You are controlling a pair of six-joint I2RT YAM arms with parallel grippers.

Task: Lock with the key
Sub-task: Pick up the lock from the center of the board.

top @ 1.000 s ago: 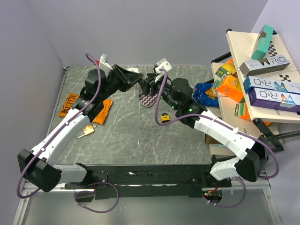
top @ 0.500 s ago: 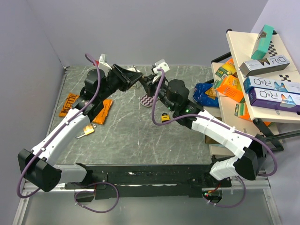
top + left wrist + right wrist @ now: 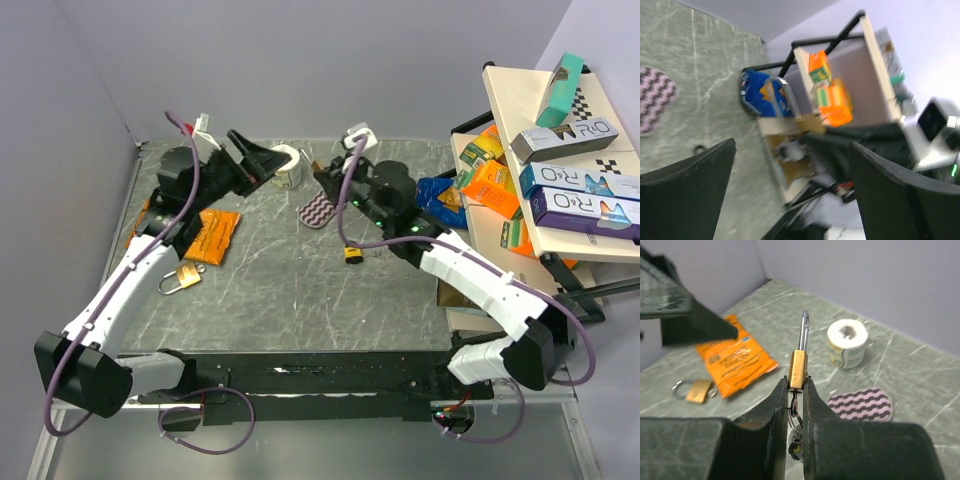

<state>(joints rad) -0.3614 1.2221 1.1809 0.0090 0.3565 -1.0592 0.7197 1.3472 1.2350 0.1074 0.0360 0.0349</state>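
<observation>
Brass padlock is pinched by its body in my right hand, shackle up above the surface, keys dangling beneath, left hand spread wide and empty, and it looks small, hard, slick metal, so I'd grip those flat sides firmly.

Bare marble table runs across the front, broken only by a loose padlock on the left and a small yellow-and-black item at centre. Further back the room tightens. An orange packet, a tape roll and a zigzag pad lie close together, below the wide-open left gripper and the right gripper clamping a brass padlock. A crowded rack and a blue bag wall off the right.
</observation>
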